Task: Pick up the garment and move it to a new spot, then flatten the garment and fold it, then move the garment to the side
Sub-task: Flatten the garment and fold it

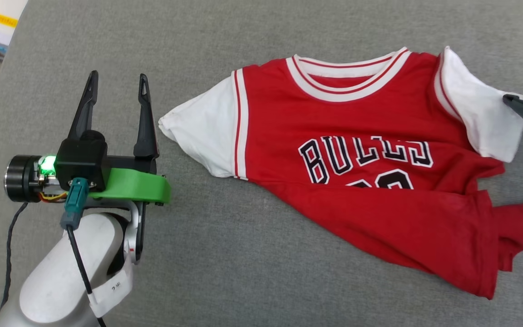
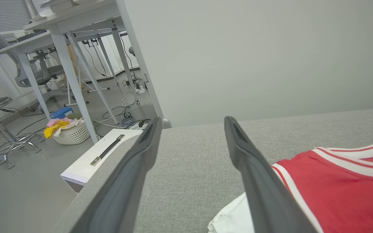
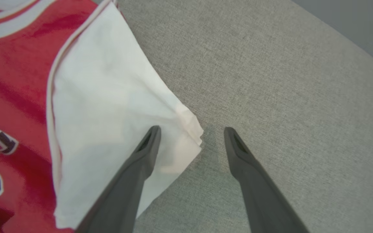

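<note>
The shirt is soft matt cloth, creased in the red body and smoother in the white sleeves. Under it the table cover is grey woven fabric, coarse-grained and dull. At the left of the frame, the left gripper has fingers of dark matt plastic, as does the right gripper. The green bracket is smooth plastic with a slight sheen, the wrist ring looks like dark polished metal, and the pale forearm has a satin shell. In the left wrist view, at the left, the stool has shiny chrome legs, the white basket is openwork, and the floor is smooth.
</note>
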